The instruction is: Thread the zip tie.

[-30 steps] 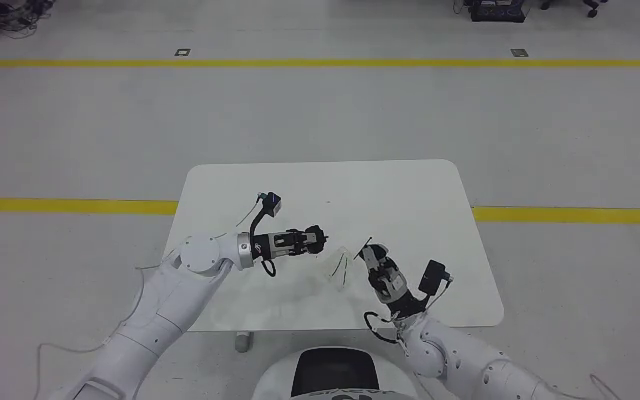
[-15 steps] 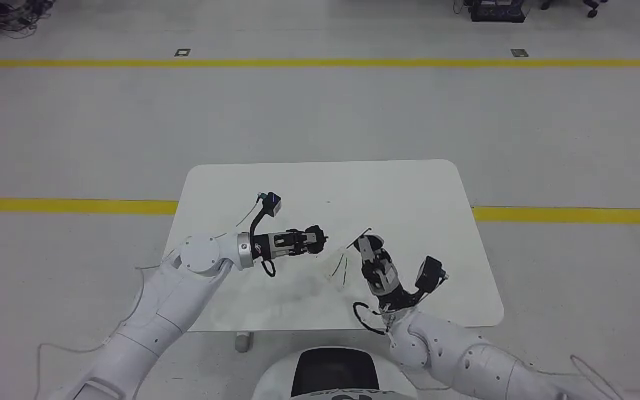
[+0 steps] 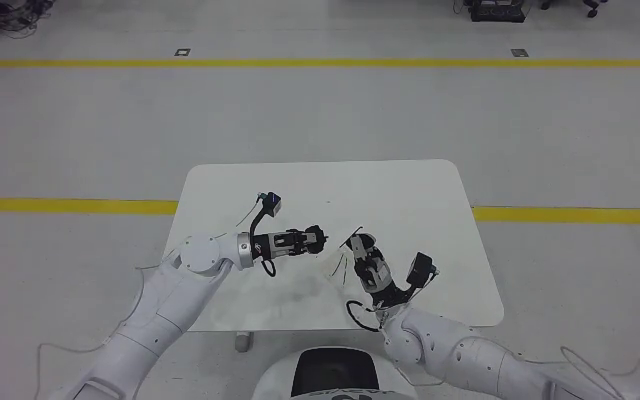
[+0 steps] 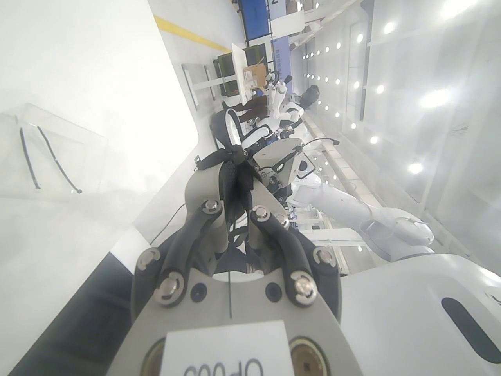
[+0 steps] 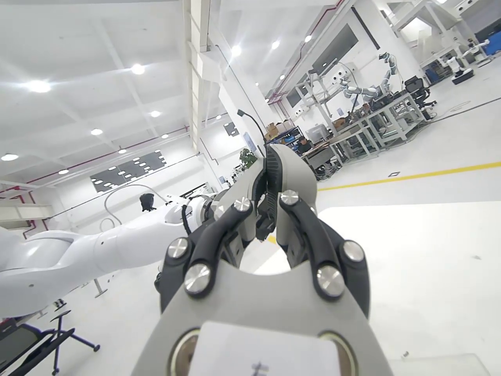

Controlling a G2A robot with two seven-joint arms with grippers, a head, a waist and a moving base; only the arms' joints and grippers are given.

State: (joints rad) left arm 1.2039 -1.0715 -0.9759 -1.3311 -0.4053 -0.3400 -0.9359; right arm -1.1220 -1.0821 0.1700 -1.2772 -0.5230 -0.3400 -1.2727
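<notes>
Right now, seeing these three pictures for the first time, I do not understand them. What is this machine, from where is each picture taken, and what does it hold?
It is a robot with two arms at a white table. One picture looks down from above; the other two come from cameras on the wrists. The right gripper is shut on a thin black zip tie; the left gripper is shut on a black piece, separate from that tie. On the table, two spare ties lie in a clear tray.

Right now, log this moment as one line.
left pincer: shut on black piece | right pincer: shut on zip tie, tip free | pincers apart | spare ties in clear tray
</notes>
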